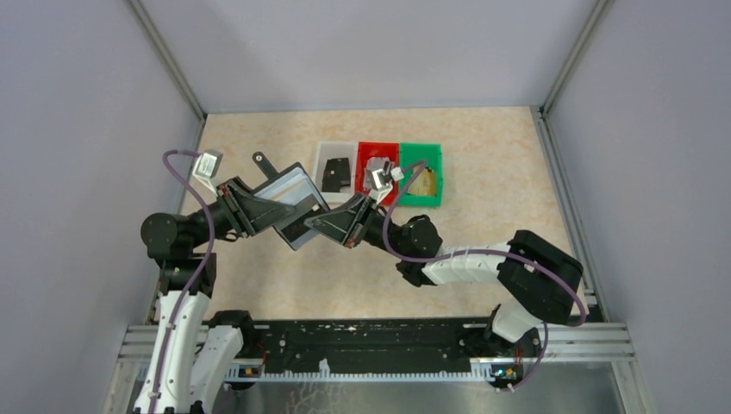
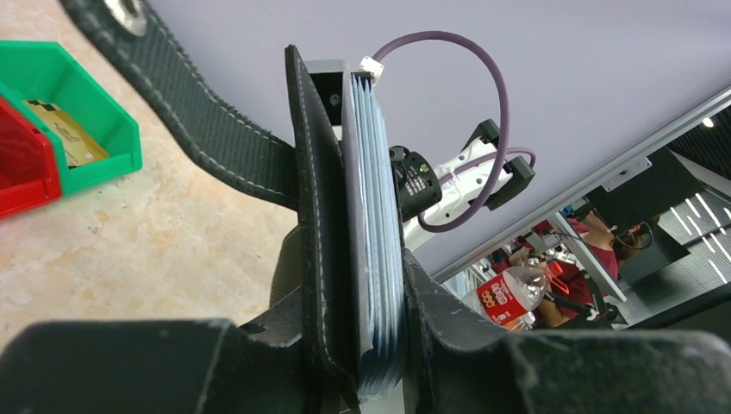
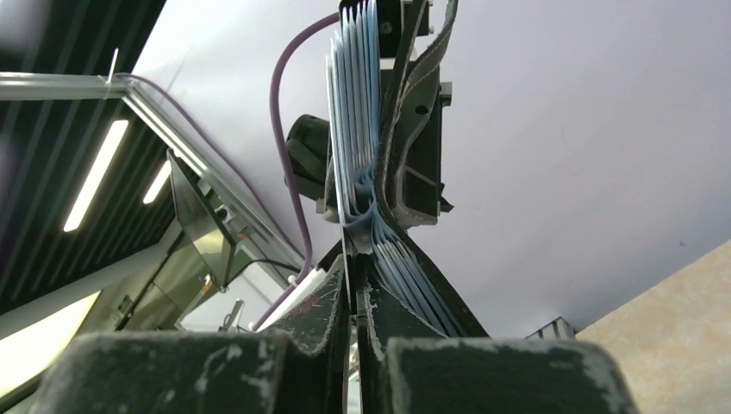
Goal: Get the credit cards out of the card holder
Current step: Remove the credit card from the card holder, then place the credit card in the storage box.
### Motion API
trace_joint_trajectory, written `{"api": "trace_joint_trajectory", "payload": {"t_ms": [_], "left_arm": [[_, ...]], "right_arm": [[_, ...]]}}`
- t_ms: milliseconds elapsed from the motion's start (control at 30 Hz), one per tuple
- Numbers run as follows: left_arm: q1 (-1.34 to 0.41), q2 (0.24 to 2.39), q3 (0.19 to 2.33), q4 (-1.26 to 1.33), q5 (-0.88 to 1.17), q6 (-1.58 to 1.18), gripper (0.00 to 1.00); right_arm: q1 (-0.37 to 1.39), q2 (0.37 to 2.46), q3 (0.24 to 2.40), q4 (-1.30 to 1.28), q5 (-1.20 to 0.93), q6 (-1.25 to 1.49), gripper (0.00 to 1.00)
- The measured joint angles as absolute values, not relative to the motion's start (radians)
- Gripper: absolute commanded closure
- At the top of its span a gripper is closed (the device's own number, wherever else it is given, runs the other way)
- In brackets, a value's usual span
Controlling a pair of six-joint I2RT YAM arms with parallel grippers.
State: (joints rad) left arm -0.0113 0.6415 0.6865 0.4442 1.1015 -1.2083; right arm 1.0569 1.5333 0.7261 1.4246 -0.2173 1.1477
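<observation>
I see a green bin (image 1: 438, 172) holding a gold card (image 1: 421, 183) just beyond my right end effector (image 3: 355, 328). It pinches a card in the holder, which the left end effector (image 2: 379, 354) clamps off the worktop (image 1: 483, 155), edge-on, long axis straight out from the left fingers (image 2: 483, 345).

Above the table (image 1: 491, 216), off its surface, the card holder (image 1: 289, 184), held by the left gripper (image 1: 296, 203) on its left, with the right gripper (image 1: 310, 226) on its right pinching a card in it. Behind these, toward the far edge, three bins (image 1: 377, 145) side by side in a row. In the rightmost bin (image 1: 439, 172), a credit card (image 1: 422, 183).
</observation>
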Motion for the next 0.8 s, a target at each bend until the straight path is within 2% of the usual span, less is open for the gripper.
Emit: {"api": "trace_joint_trajectory", "payload": {"t_ms": [333, 533, 667, 800], "left_arm": [[-0.011, 0.642, 0.675, 0.450, 1.089, -1.210, 0.82], [-0.011, 0.643, 0.685, 0.418, 1.084, -1.151, 0.86], [-0.011, 0.643, 0.721, 0.369, 1.084, -1.080, 0.87], [-0.011, 0.643, 0.758, 0.321, 1.084, -1.014, 0.86]], "right_arm": [[1.057, 1.533, 0.648, 1.485, -0.234, 1.144, 1.00], [1.028, 1.494, 0.550, 1.442, -0.310, 1.145, 1.00], [0.917, 1.343, 0.486, 1.264, -0.388, 1.132, 1.00], [0.802, 1.106, 0.493, 0.949, -0.447, 1.046, 1.00]]}}
